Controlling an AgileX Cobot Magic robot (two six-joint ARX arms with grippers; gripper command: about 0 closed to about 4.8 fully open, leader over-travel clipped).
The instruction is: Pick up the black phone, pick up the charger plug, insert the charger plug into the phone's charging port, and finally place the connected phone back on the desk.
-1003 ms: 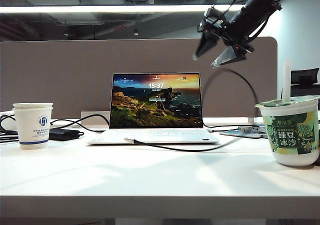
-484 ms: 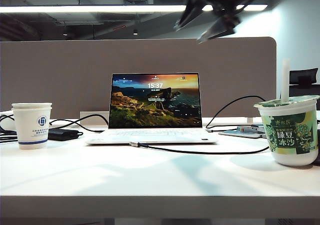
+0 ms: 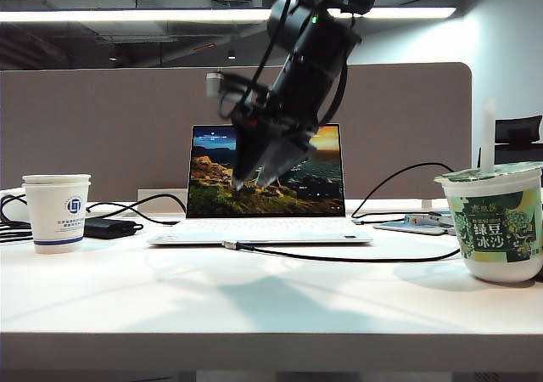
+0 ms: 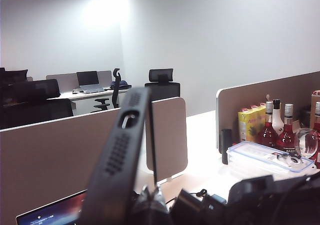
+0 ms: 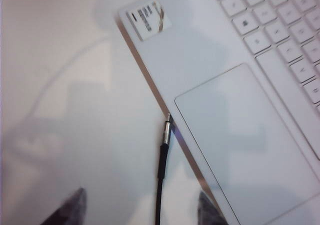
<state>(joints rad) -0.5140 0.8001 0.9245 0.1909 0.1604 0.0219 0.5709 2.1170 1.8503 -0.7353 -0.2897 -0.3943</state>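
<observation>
In the left wrist view the black phone stands upright with its short edge toward the camera. The phone's charging port shows as a small oblong slot above rows of speaker holes. My left gripper is shut on the phone's lower part, low in that view and mostly hidden; it is outside the exterior view. The charger plug lies on the desk against the laptop's front edge, ending a thin black cable. My right gripper hangs open above it, fingers either side of the cable.
An open white laptop sits mid-desk before a grey partition. A paper cup and a black power brick stand at the left, a green sealed drink cup at the right. Bottles and a plastic box show in front of a divider.
My right arm has swung from the upper right down and leftward, now in front of the laptop screen with its gripper pointing down. The raised cable loop at the right has dropped lower.
</observation>
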